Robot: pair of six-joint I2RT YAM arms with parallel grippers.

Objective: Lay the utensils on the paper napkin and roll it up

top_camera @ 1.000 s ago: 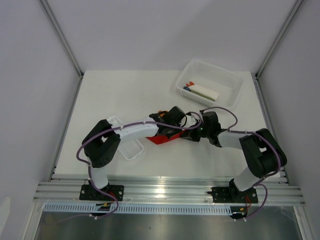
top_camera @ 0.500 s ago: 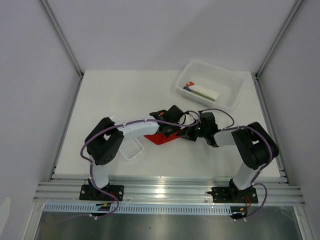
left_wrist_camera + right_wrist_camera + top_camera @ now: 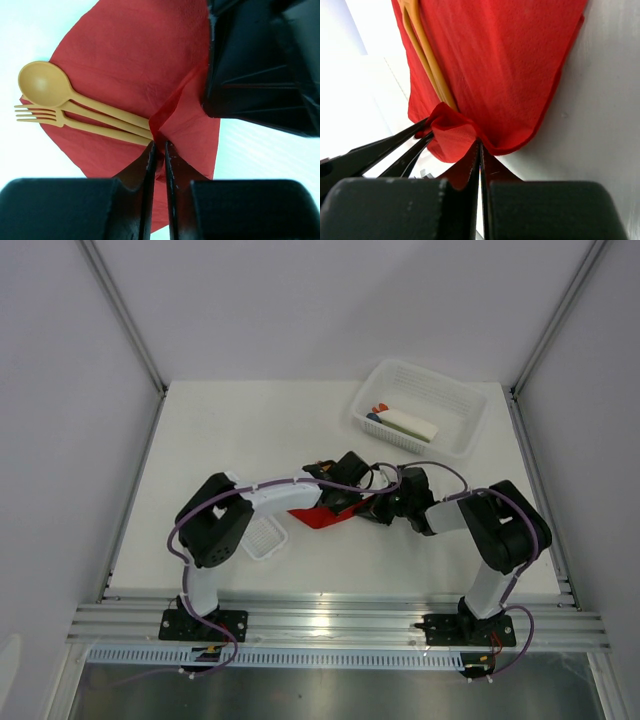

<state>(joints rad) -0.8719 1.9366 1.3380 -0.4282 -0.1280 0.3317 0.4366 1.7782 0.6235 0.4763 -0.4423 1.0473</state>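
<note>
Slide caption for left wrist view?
The left claw pinches a fold of the red napkin holding an orange spoon and fork.

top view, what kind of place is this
Most likely a robot lab test cell: a white table walled in by plain grey panels, two arms bolted to an aluminium rail, and a mesh basket of props.

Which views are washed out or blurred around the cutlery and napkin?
Left wrist: slim orange plastic utensils and thin red paper napkin sharp, white table blown out at top left. Right wrist: left side glared to white, napkin weave crisp. Top external: even light, napkin mostly hidden.
</note>
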